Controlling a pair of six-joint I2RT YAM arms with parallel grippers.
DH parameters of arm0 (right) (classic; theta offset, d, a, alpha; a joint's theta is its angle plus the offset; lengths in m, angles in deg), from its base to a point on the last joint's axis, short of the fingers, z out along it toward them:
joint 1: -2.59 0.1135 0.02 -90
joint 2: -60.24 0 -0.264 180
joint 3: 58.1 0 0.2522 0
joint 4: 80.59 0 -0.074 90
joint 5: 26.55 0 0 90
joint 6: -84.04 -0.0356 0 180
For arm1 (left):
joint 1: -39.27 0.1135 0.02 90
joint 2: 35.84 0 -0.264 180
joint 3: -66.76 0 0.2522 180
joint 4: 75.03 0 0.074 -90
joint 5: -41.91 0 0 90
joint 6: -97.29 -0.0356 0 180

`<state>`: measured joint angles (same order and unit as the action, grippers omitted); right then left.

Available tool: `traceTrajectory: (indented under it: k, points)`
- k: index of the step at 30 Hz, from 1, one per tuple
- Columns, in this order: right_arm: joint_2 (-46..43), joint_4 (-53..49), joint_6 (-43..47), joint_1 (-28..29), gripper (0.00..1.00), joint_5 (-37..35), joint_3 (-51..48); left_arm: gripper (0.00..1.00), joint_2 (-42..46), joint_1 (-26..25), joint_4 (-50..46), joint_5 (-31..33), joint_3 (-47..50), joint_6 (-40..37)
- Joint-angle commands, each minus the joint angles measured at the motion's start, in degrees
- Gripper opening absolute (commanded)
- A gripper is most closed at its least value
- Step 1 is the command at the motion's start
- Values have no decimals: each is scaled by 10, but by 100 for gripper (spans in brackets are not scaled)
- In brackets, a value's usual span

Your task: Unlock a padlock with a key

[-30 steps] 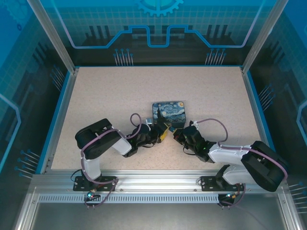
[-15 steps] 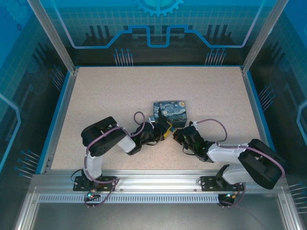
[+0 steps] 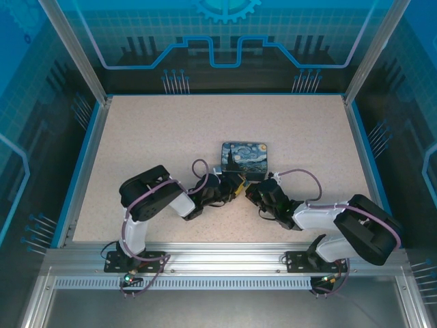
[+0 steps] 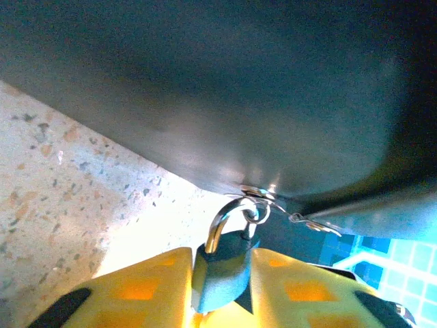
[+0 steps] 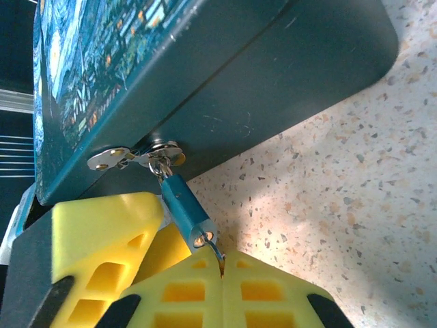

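The left gripper [image 4: 220,283] is closing on the padlock [image 4: 222,268] where it hangs from the hasp [image 5: 136,156] at the tin's [image 5: 273,68] 6 o'clock edge. The right gripper [image 5: 222,290], closed on the key [image 5: 218,255], presents it to the keyhole from 4 o'clock.

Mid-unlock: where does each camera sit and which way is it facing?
Top external: above, behind the arms, looking down on them, the speckled table and the blue swirl-printed rectangular tin.
Left wrist: low, facing the tin's dark wall; the left gripper is closing on the small teal-looking metal padlock.
Right wrist: low, facing the tin's hasp; the right gripper pinches the thin metal key.
Wrist views share padlock and tin.
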<state>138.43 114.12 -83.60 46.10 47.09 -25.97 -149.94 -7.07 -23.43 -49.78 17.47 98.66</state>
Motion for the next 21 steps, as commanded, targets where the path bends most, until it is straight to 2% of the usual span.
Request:
traceTrajectory:
  k: [1, 7, 13, 15, 17, 21]
  points:
    - [6, -29, -9, 11, 0, -2, 3, 22, -6, -7, 42, -11, -25, -7]
    - [1, -35, -3, 10, 0, -7, 4, 7, -6, -7, 39, -9, -25, -12]
    - [-4, -38, 4, 10, 0, -10, 5, 0, -3, -7, 39, -7, -24, -16]
    - [-5, -39, 5, 9, 0, -11, 5, 4, -2, -7, 38, -6, -23, -17]
    - [-7, -39, 0, 7, 0, -11, 5, 15, -3, -7, 39, -6, -21, -18]
    - [-13, -39, -20, 4, 0, -4, 4, 27, -7, -7, 52, -4, -20, -21]
